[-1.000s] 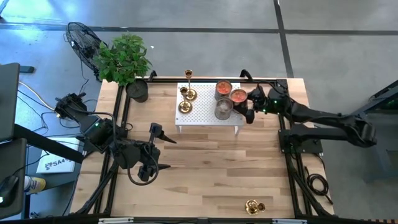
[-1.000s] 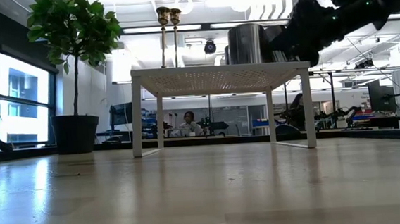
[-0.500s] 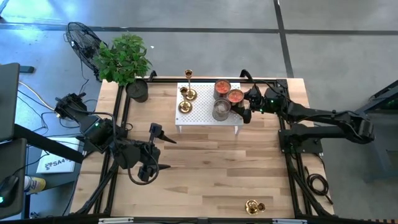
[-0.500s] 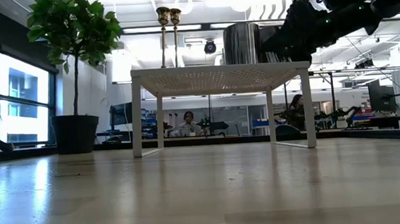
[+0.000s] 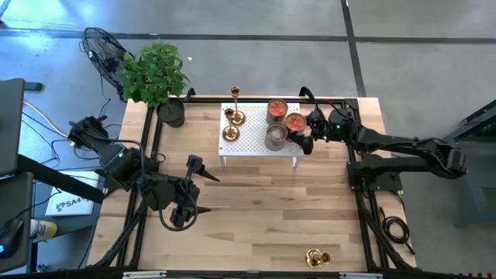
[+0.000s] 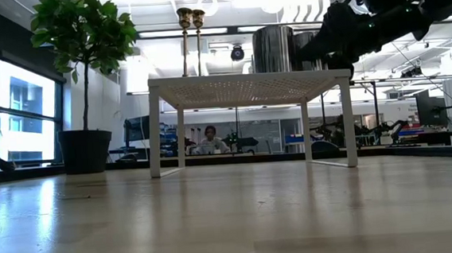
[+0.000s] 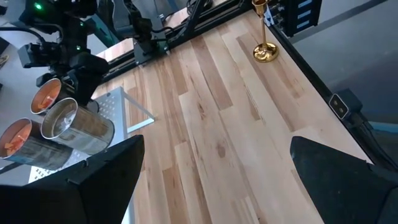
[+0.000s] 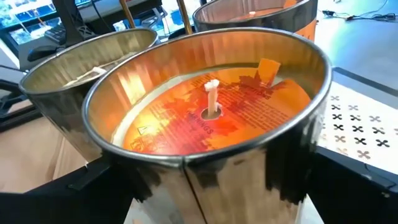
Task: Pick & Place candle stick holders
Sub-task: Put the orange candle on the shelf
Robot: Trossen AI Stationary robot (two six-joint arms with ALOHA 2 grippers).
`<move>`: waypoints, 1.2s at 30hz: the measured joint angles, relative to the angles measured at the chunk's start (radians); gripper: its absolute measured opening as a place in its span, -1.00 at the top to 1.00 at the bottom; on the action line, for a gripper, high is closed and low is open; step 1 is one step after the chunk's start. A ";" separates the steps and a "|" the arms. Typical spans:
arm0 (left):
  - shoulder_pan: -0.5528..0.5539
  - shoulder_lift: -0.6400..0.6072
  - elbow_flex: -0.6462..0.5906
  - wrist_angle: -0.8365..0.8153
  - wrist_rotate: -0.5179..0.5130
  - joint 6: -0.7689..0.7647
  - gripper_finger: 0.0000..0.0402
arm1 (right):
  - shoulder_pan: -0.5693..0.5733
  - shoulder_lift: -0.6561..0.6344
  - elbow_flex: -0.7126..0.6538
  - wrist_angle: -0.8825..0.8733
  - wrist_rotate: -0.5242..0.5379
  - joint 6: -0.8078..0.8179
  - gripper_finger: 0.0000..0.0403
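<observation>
1. My main worry was the right end effector, which sat open at an orange-wax candle in a shiny metal tin on the small white perforated stand. That tin was not one of the task's things, and it stood crowded against two similar tins; I judged any sideways drag could knock a neighbour off the stand.
2. The gold-brass candle stick holders on the stand stood near those tins, at the stand's other end. A shoved tin could topple the tall thin-stemmed one.
3. Another gold-brass candle stick holder stood well apart, near the front edge of the wooden worktop, untouched.
4. The right arm reached in level from the worktop's right side, its wrist bent toward the stand, fingers on either side of the tin's wall.
5. The left end effector hovered over the worktop's left half, fingers apart and gripping nothing, well clear of the stand.
</observation>
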 joint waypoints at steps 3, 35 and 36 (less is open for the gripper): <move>0.000 0.000 0.000 0.000 0.000 0.000 -0.98 | 0.000 0.000 0.000 0.003 -0.001 0.003 -0.95; 0.000 0.000 0.000 0.001 -0.001 -0.018 -0.98 | 0.000 -0.001 0.000 0.010 -0.017 0.057 -0.96; 0.000 0.000 0.000 0.000 -0.001 -0.018 -0.98 | 0.000 0.000 0.000 0.010 -0.016 0.059 -0.96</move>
